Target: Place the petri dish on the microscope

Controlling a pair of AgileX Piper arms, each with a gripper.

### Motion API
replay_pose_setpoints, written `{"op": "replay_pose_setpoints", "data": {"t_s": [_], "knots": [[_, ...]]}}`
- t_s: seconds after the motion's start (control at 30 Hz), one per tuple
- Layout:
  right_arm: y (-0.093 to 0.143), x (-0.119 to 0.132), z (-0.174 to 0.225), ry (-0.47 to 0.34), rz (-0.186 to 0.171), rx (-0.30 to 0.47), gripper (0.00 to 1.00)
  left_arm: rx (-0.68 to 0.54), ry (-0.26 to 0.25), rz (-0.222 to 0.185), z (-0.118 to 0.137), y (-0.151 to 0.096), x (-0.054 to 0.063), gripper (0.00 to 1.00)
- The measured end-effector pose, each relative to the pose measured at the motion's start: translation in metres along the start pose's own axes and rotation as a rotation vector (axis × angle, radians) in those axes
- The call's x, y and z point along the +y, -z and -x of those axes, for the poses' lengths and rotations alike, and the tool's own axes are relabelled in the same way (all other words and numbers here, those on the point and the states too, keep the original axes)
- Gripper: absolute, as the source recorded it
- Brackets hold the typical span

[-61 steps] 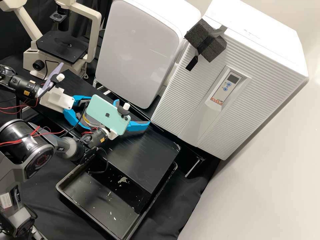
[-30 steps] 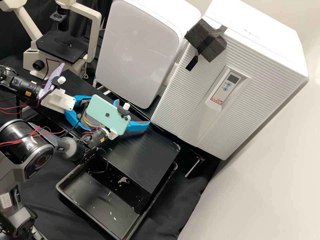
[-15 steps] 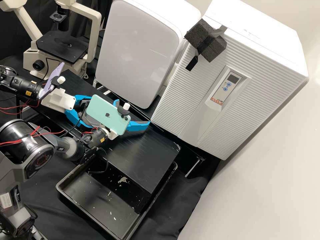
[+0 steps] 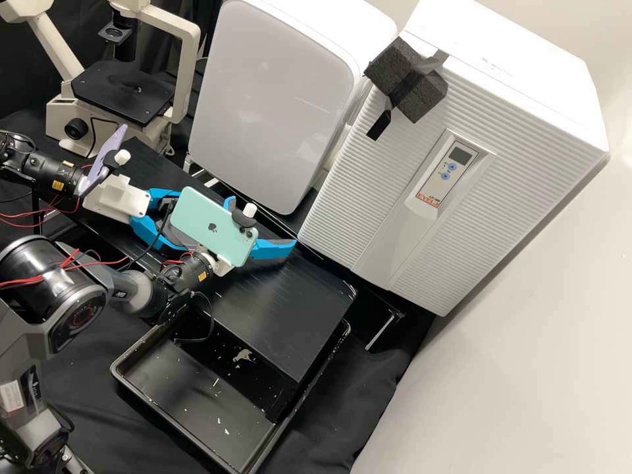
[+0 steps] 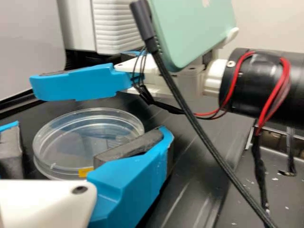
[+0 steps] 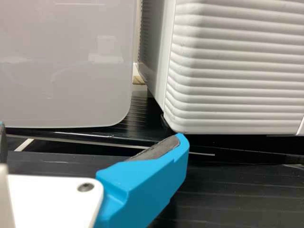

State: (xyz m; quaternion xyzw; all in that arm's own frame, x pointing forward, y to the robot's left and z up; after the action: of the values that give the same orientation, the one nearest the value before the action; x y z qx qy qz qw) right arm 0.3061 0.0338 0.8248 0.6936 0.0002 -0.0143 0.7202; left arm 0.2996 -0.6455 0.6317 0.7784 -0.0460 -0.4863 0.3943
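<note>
One clear petri dish (image 5: 85, 137), round & shallow, sits flat on the black platform (image 4: 289, 309), w/ a small yellow-orange tag (image 5: 86, 172) at its rim. It's btwn the two fingers of my L gripper (image 4: 150, 232): jaws well apart, one on either side of the dish, not clamped on it. One dark pad (image 5: 130, 147) hides part of the rim in my L wrist view; can't tell if pad & dish touch.

Near the dish, also over the platform, is my R gripper (image 4: 263, 222). Its jaws are spread wide too, w/ nothing held. A teal phone (image 4: 214, 227) is mounted on that arm, a purple phone (image 4: 105, 160) on my L arm, and a black cable (image 5: 190, 116) runs down from the teal one. Red wires (image 5: 232, 80) loop along the R arm.

Farther out, high view: the microscope (image 4: 187, 66) stands past my L arm, its black stage (image 4: 122, 92) level w/ the dish not on it. Next to the scope is a smooth-fronted white unit (image 4: 276, 99), then a ribbed white unit (image 4: 388, 197) w/ a small ctrl panel (image 4: 451, 168) & a dark foam block (image 4: 408, 79) up by its top edge. A black tray (image 4: 178, 424) lies partly under the platform, pale flecks in it.
</note>
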Motion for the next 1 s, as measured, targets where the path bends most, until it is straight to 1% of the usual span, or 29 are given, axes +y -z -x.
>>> {"op": "replay_pose_setpoints", "data": {"t_s": [0.03, 0.1, 0.13, 0.63, 1.0], "knots": [[0.0000, 0.0000, 0.0000, 0.000, 0.000, 0.000, 1.00, 0.000, 0.000, 0.007, 0.0000, 0.0000, 0.0000, 1.00], [0.0000, 0.0000, 0.0000, 0.000, 0.000, 0.000, 1.00, 0.001, 0.000, 0.008, 0.0001, 0.0005, 0.0001, 1.00], [0.0000, 0.0000, 0.0000, 0.000, 0.000, 0.000, 1.00, 0.001, 0.000, 0.008, 0.0001, 0.0005, 0.0001, 0.00], [0.0000, 0.0000, 0.0000, 0.000, 0.000, 0.000, 1.00, 0.005, -0.007, 0.020, 0.0007, 0.0024, 0.0010, 0.00], [0.0000, 0.0000, 0.0000, 0.000, 0.000, 0.000, 1.00, -0.007, -0.009, 0.017, 0.0005, 0.0015, 0.0008, 0.00]]}}
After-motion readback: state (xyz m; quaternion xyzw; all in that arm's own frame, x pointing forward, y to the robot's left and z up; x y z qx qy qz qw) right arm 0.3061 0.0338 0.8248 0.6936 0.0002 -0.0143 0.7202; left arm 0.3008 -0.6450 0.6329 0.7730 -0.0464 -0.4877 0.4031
